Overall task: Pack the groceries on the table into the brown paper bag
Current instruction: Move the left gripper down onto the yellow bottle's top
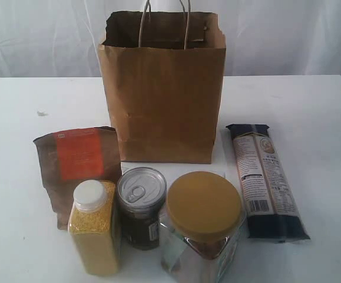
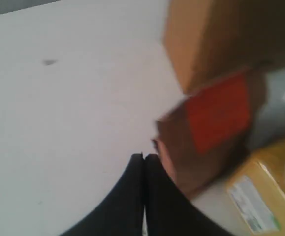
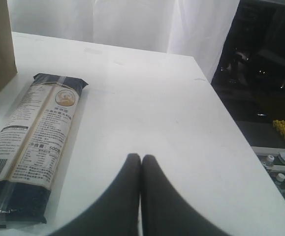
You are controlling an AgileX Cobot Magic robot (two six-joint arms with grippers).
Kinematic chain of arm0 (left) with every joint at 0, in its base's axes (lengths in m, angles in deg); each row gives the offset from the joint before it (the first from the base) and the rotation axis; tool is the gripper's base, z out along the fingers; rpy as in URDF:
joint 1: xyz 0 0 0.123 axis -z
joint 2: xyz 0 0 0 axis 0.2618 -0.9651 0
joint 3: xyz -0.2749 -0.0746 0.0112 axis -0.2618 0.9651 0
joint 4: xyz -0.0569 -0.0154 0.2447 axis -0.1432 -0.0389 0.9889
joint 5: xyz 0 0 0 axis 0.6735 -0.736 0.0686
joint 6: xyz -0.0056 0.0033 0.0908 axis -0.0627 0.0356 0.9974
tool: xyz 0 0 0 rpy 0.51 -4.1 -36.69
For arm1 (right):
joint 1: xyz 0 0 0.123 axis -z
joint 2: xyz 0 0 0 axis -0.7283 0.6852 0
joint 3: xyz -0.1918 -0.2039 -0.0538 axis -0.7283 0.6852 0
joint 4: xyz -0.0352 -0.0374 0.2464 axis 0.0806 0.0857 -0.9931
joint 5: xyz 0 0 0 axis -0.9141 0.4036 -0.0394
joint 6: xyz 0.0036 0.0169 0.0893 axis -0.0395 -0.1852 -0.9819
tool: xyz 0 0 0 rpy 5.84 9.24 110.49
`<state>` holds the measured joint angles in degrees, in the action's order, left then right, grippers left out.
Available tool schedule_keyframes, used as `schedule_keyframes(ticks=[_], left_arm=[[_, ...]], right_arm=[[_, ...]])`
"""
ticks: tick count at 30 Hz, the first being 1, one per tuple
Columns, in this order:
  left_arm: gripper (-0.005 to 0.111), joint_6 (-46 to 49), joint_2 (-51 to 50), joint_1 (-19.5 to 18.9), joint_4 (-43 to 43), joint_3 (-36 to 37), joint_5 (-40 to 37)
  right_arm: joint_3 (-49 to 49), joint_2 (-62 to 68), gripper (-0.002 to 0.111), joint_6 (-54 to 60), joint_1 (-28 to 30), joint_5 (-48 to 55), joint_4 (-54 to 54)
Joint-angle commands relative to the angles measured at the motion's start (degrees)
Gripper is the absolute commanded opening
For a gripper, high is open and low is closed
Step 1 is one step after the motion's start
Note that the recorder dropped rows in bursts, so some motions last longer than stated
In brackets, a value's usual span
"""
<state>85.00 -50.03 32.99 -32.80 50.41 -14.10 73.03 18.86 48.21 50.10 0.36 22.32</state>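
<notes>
The brown paper bag (image 1: 161, 88) is standing open at upper centre for loading, while the left end effector (image 2: 143, 157) and right end effector (image 3: 141, 158) are hovering closed, empty.

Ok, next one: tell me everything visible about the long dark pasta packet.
The long dark pasta packet lies flat on the white table, right of the brown paper bag in the exterior view, without touching it. It is a slim, glossy plastic wrap, dark at both ends, with a pale printed label down its length, a round emblem at the far end and a barcode nearer. It looks sealed. Nothing but the table is seen touching it.
</notes>
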Motion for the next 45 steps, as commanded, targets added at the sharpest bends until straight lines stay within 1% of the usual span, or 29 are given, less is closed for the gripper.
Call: schedule_keyframes(ticks=[1,2,4,6,11,12,13,14,15,16,17,18,19,20,21,23,25,27,30,32,33,35,37,40,43,45], left_arm=[[0.000,28.5,-0.5,10.7,-18.2,-0.2,-9.6],[0.000,32.6,-1.0,12.4,-21.3,-0.2,-11.8],[0.000,41.1,-2.2,16.4,-28.4,-0.1,-19.0],[0.000,41.8,-2.8,17.7,-30.5,-0.1,-21.2],[0.000,41.9,-2.9,17.7,-30.8,-0.1,-20.6],[0.000,43.6,-2.9,17.7,-30.5,-0.1,-18.5],[0.004,46.0,-2.9,17.7,-29.1,-0.1,-15.2],[0.010,47.3,-2.9,17.7,-27.7,-0.1,-11.8],[0.022,49.0,-2.9,17.7,-26.7,-0.1,-7.0],[0.035,50.1,-2.9,17.7,-26.7,-0.1,-4.2],[0.060,50.2,-2.9,17.7,-26.9,-0.1,0.1],[0.076,49.4,-2.9,17.7,-27.4,-0.1,2.4],[0.101,48.9,-2.9,17.7,-28.5,-0.1,4.6],[0.105,46.9,-2.9,17.7,-31.4,-0.1,4.7],[0.105,42.6,-2.8,17.7,-34.5,-0.1,2.5],[0.105,40.8,-2.9,17.7,-37.1,-0.1,-2.0],[0.105,38.5,-3.2,17.7,-37.2,-0.1,-6.3],[0.105,32.5,-3.8,17.7,-37.2,-0.1,-9.0],[0.105,23.1,-5.5,17.7,-37.2,-0.1,-7.8],[0.105,20.1,-7.3,17.7,-37.2,-0.1,-5.2],[0.105,19.8,-8.3,17.7,-36.4,-0.1,-3.7],[0.105,18.3,-10.4,17.7,-32.1,-0.1,-1.1],[0.105,12.0,-12.9,17.7,-25.4,-0.1,1.2],[0.105,2.7,-16.1,17.7,-17.4,-0.3,2.0],[0.105,0.3,-18.8,17.7,-12.9,-0.3,2.0],[0.105,-0.1,-20.3,17.7,-12.9,-0.3,2.0]], right_arm=[[0.1,-0.2,0.000,0.1,0.3,-0.8,0.2],[0.1,-0.2,0.000,0.1,0.3,-0.8,0.2],[0.1,-0.2,0.000,0.1,0.3,-0.8,0.2],[0.1,-0.2,0.000,0.1,0.3,-0.8,0.2],[0.1,-0.2,0.000,0.1,0.3,-0.8,0.2],[0.1,-0.2,0.000,0.1,0.3,-0.8,0.2],[0.1,-0.2,0.000,0.1,0.3,-0.8,0.2],[0.1,-0.2,0.000,0.1,0.3,-0.8,0.2],[0.1,-0.2,0.000,0.1,0.3,-0.8,0.2],[0.1,-0.2,0.000,0.1,0.3,-0.8,0.2],[0.1,-0.2,0.000,0.1,0.3,-0.8,0.2],[0.1,-0.2,0.000,0.1,0.3,-0.8,0.2],[0.1,-0.2,0.000,0.1,0.3,-0.8,0.2],[0.1,-0.2,0.000,0.1,0.3,-0.8,0.2],[0.1,-0.2,0.000,0.1,0.3,-0.8,0.2],[0.1,-0.2,0.000,0.1,0.3,-0.8,0.2],[0.1,-0.2,0.000,0.1,0.3,-0.8,0.2],[0.1,-0.2,0.000,0.1,0.3,-0.8,0.2],[0.1,-0.2,0.000,0.1,0.3,-0.8,0.2],[0.1,-0.2,0.000,0.1,0.3,-0.8,0.2],[0.1,-0.2,0.000,0.1,0.3,-0.8,0.2],[0.1,-0.2,0.000,0.1,0.3,-0.8,0.2],[0.1,-0.2,0.000,0.1,0.3,-0.8,0.2],[0.1,-0.2,0.000,0.1,0.3,-0.8,0.2],[0.1,-0.2,0.000,0.1,0.3,-0.8,0.2],[0.1,-0.2,0.000,0.1,0.3,-0.8,0.2]])
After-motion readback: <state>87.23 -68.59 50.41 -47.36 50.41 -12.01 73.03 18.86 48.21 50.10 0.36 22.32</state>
